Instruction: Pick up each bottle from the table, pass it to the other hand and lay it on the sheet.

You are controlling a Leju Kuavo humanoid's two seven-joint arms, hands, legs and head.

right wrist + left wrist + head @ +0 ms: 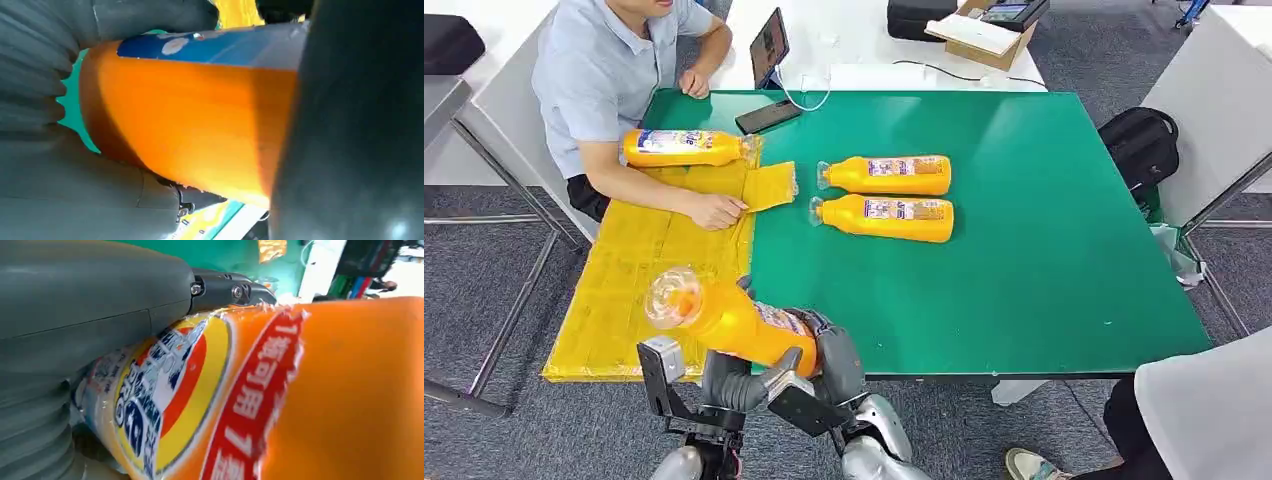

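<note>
An orange bottle [724, 322] with a clear cap is lifted at the table's near edge, cap pointing up and to the left over the yellow sheet [624, 285]. My left hand [742, 385] cups it from below and my right hand [836, 355] grips its base end, so both hold it. Up close, the bottle's label [165, 390] lies against my left hand [75, 315]. Its orange body [200, 125] sits inside my right hand [75, 190]. Another bottle [686, 148] lies on the sheet's far end. Two more bottles [889, 175] [889, 218] lie on the green table [1044, 250].
A person sits at the far left with one hand [714, 210] pressed on the sheet next to a small yellow piece [770, 185]. A phone [767, 117] and a tablet [769, 45] are at the table's far edge. Another person's leg [1194, 410] is at the lower right.
</note>
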